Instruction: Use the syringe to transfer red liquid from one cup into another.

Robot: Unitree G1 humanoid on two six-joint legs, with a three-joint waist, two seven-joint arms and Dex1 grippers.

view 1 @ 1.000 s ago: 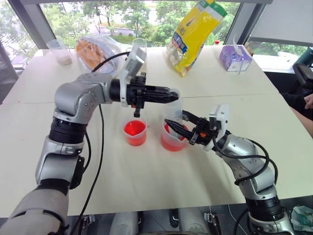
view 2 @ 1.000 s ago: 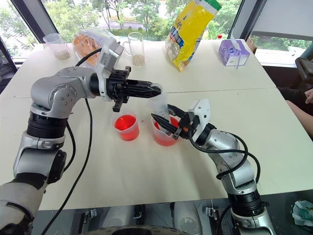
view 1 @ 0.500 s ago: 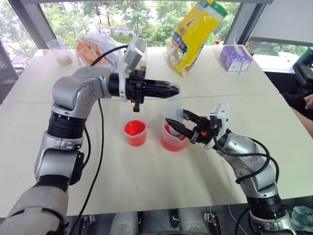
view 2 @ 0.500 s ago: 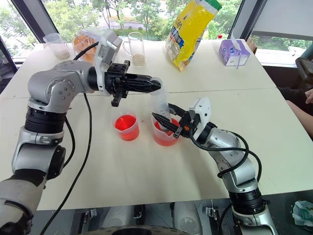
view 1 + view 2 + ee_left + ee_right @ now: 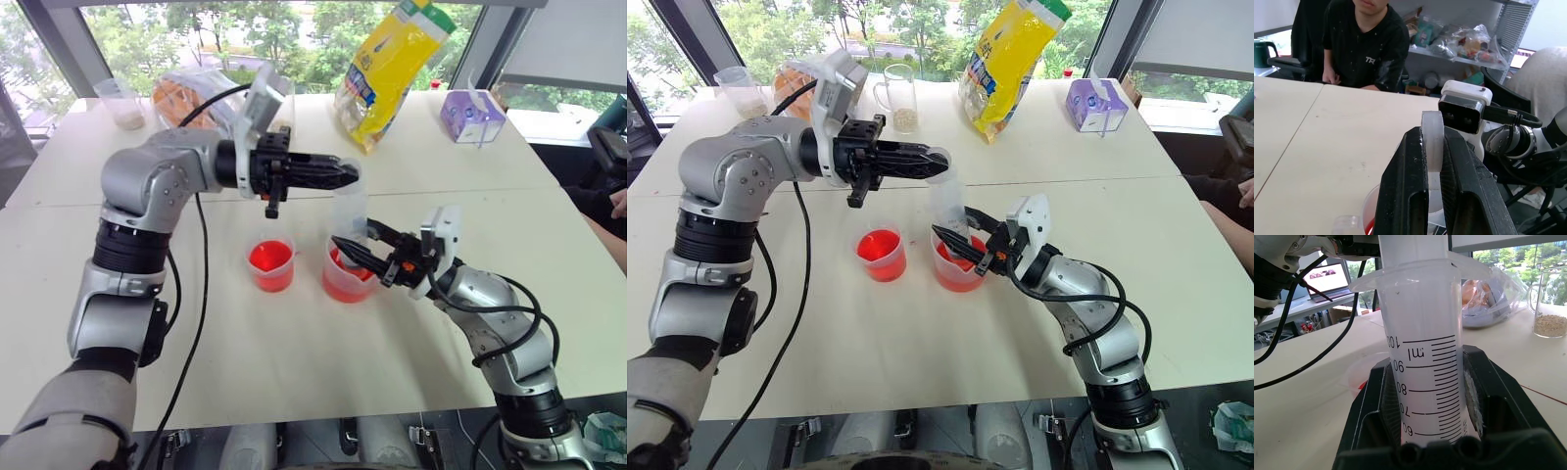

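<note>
Syringe: the syringe (image 5: 350, 211) stands upright in the wide cup (image 5: 347, 277), tip down in the red liquid (image 5: 343, 284); no red shows in the visible barrel.
Right gripper: the right gripper (image 5: 355, 251) has its fingers (image 5: 1376, 401) clenched round the barrel, just above the cup rim.
Left gripper: the left gripper (image 5: 345, 176) lies level, fingers (image 5: 1400, 191) pinched on the plunger's top disc (image 5: 1432, 139).
Cups: the narrow cup (image 5: 270, 264) sits just beside the wide one, to its left, and already holds red liquid.
Progress: judged as the drawing step, with the plunger partly out of the barrel; some liquid already lies in the narrow cup. Left to do: finish the draw, lift the tip clear of the rim, carry it over the narrow cup, press the plunger.
Edges: both cups sit mid-bench (image 5: 294, 362), well away from every edge.
Room: open bench in front and to the left; the yellow bag (image 5: 387, 69), tissue box (image 5: 468, 116) and glass mug (image 5: 898, 98) stand well behind.
Risk: the tip may catch a rim on the short crossing.
</note>
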